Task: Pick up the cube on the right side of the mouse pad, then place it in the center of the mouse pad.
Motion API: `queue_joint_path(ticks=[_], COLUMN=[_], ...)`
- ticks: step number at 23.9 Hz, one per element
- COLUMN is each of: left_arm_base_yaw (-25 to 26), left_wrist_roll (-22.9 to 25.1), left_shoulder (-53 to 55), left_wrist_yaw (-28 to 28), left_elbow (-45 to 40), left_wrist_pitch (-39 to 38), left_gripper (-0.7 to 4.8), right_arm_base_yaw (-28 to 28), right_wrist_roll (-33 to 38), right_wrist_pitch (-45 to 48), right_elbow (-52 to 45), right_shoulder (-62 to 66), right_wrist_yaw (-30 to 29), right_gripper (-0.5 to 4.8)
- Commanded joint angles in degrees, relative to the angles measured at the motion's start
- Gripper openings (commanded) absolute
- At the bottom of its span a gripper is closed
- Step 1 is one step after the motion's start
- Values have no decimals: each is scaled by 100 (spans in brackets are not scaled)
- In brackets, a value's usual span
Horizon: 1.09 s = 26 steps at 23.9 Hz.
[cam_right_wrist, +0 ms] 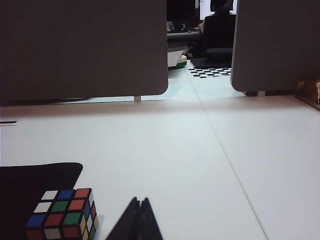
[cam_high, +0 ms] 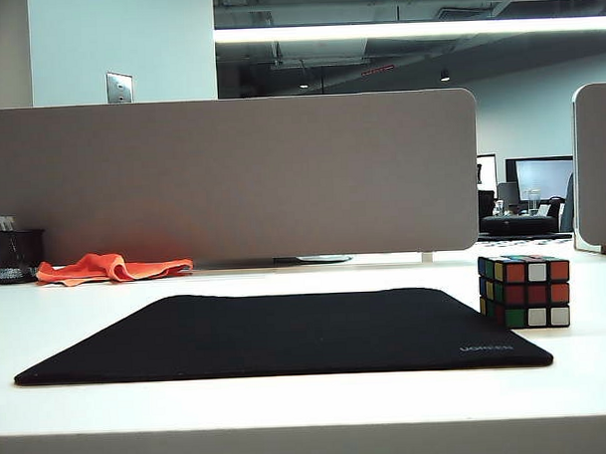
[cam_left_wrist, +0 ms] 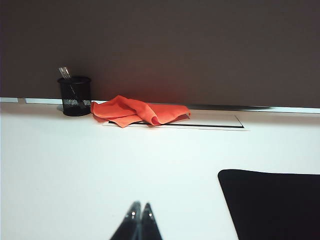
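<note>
Small black-edged puzzle cube [cam_high: 524, 290] with mixed colour stickers is sitting just off the right edge of the flat black fabric mouse pad [cam_high: 287, 332]. Left gripper [cam_left_wrist: 139, 212] is hovering beyond the pad's left edge, fingers pressed together, empty. Right gripper [cam_right_wrist: 140, 206] is hanging near the cube, fingers likewise together, holding nothing.

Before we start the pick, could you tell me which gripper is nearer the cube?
Right. The right gripper, shut, sits beside the cube; the left gripper, shut, sits off the mouse pad's left side.

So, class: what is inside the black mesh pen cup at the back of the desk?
Inside the pen cup, only pale tips poke above the rim; the rest is hidden by its mesh wall. The orange cloth lies beside it.
</note>
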Motion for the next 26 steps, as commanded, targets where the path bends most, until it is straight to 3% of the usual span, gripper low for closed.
queue_joint_path(ticks=[1,8,10,11,16,20,26], left_arm_base_yaw=[2,2,0,0,-2,-59,-315], left_wrist_roll=[42,42,-59,-249,-223,-269,-278], left_shoulder=[2,2,2,2,2,2,4], left_wrist_yaw=[22,24,101,468,2433,2472,2942], left_elbow=[22,22,22,24,142,398,730], left_wrist_pitch=[160,146,181,234,85,-483,-1143], left_gripper=[-5,-5,-5,-5,-6,-6,-6], right_arm_base_yaw=[-9,-13,-13,-13,79,214,280], right_wrist_roll=[17,22,44,42,199,492,511], right_wrist_pitch=[138,146,144,146,140,20,-1078], right_elbow=[-33,-33,-33,-31,37,299,1176], right_shoulder=[-13,-13,-13,-13,-13,9,302], right_wrist_yaw=[92,85,-210,-433,-721,-612,-313], right_gripper=[0,-1,-1,-1,-2,-3,-3])
